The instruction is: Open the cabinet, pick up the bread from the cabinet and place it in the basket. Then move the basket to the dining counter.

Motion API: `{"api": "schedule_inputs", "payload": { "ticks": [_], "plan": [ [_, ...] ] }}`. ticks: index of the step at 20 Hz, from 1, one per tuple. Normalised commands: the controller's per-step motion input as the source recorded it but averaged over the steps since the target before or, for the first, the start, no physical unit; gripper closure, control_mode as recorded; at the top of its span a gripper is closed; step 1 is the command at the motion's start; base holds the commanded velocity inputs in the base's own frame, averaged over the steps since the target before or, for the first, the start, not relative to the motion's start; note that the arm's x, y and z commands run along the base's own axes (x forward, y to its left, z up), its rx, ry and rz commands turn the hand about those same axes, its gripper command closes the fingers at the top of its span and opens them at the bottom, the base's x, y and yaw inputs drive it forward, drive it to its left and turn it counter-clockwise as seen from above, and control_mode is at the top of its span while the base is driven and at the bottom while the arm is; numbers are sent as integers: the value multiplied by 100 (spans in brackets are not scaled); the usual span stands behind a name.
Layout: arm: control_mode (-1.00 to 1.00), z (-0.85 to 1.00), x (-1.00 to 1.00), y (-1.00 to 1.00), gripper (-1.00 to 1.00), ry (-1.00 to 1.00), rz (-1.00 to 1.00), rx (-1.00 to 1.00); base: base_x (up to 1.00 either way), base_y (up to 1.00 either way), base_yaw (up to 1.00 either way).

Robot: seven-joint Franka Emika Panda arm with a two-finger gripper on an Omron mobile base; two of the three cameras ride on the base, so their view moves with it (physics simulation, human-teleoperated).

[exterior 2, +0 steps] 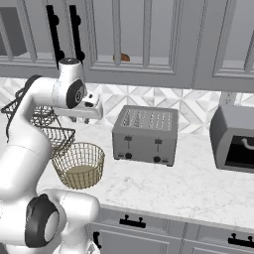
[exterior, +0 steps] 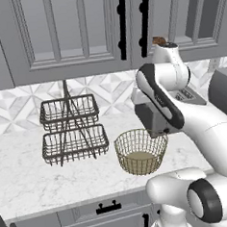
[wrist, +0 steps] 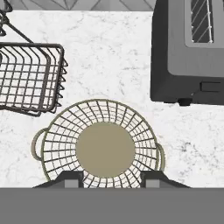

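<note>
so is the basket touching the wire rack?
Apart. The hand view, looking down, shows bare marble counter between the basket's rim and the rack's lower tray corner.

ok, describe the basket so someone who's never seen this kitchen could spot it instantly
Start at the marble worktop under the grey wall cabinets. The basket sits near its front edge, between the dark two-tier wire rack and the grey toaster. It is the one round, bowl-shaped piece, in thin gold-tan wire with a solid tan base and nothing inside.
</note>
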Motion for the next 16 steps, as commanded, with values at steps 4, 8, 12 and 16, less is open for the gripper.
{"api": "schedule_inputs", "payload": {
  "ticks": [4, 8, 12, 16],
  "plan": [
    [-100, 1, -49, 0, -100, -14, 0, 0, 0, 0, 0],
    [-100, 20, -74, 6, -100, -45, -1, -4, 0, 0, 0],
    [-100, 90, -26, 0, -100, -40, -11, -2, 0, 0, 0],
    [-100, 100, 0, -1, -100, -16, -5, -1, 0, 0, 0]
  ]
}}
